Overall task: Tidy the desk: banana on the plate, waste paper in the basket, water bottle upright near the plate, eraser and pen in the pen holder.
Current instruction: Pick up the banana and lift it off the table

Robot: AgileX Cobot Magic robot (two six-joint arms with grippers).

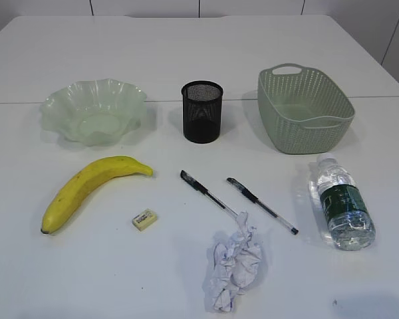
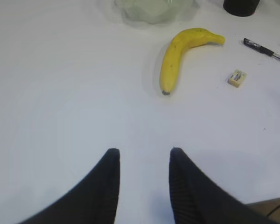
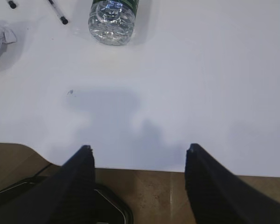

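- The left gripper hung with jaws parted and empty over bare table, well short of the banana.
- The right gripper gaped wider, empty, above the table's near edge; the bottle lay beyond.
- The plate and basket stood along the far side.

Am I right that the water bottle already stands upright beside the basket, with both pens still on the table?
Not quite: the water bottle lies on its side in front of the basket, as the exterior view shows. Both pens do still lie on the table.
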